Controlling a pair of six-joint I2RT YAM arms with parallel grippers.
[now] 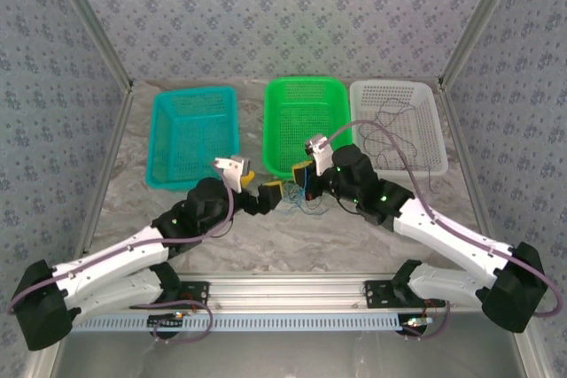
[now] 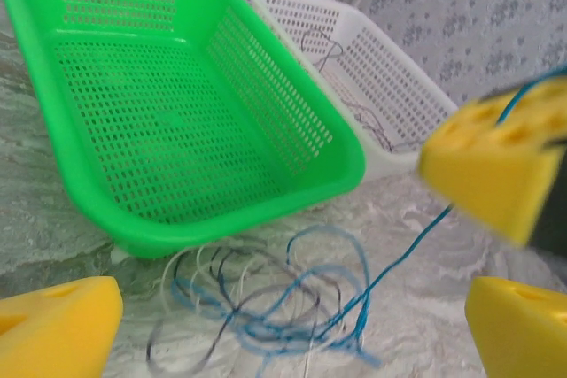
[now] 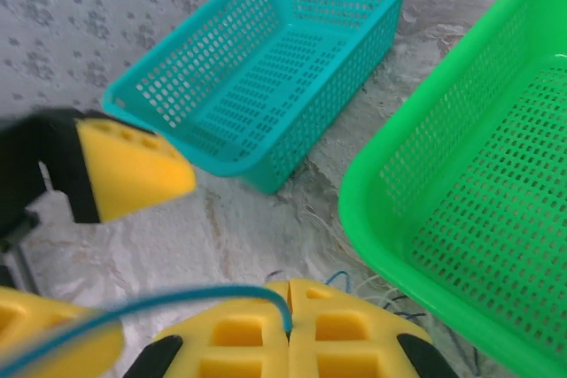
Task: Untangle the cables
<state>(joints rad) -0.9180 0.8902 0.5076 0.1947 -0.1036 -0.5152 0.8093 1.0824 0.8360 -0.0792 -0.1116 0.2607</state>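
Thin blue, dark and pale cables (image 2: 266, 307) lie loosely tangled.

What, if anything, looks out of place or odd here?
Nothing is spilled or broken. The cables lie tangled by the green basket; one blue strand runs up to the shut right gripper.

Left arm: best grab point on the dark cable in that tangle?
Take the dark cable probably at the loop bowing out left of the tangle in the left wrist view, clear of the blue cable. Lower the open left gripper from above, astride it; the right gripper holds the blue one.
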